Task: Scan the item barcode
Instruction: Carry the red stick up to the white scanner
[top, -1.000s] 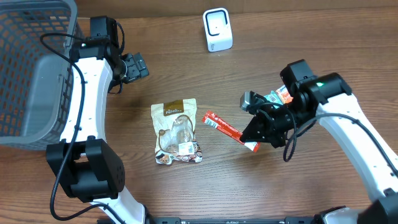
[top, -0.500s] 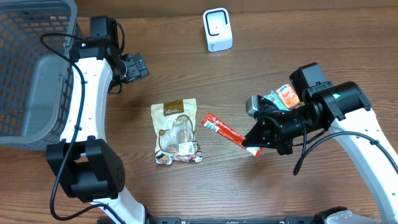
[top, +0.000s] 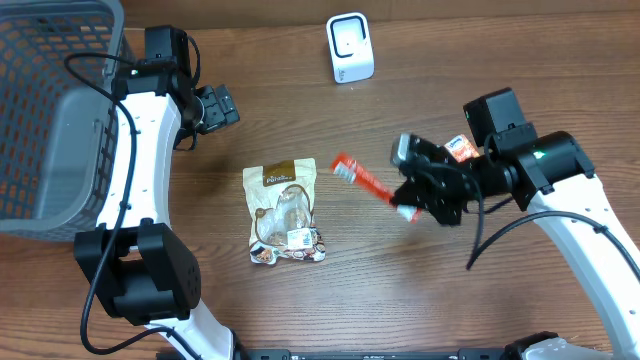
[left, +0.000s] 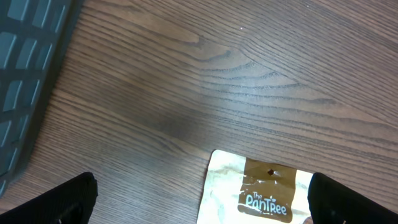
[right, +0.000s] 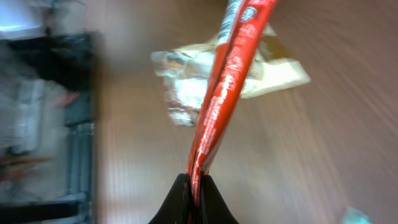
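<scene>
Where bare, brown wood-grain table (top: 400, 300).

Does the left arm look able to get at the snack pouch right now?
Probably yes: the left gripper is open, the snack pouch lies close ahead, and only bare table separates them.

Overhead: I look straight down on the whole table (top: 300, 310) from high up.
Left wrist: I face down, close to the table, onto the Pantree pouch (left: 261, 193) top (basket (left: 25, 62) edge at left).
Right wrist: I sight along the red stick packet (right: 227, 87), very near.
Shared: the Pantree pouch, in all three.
</scene>
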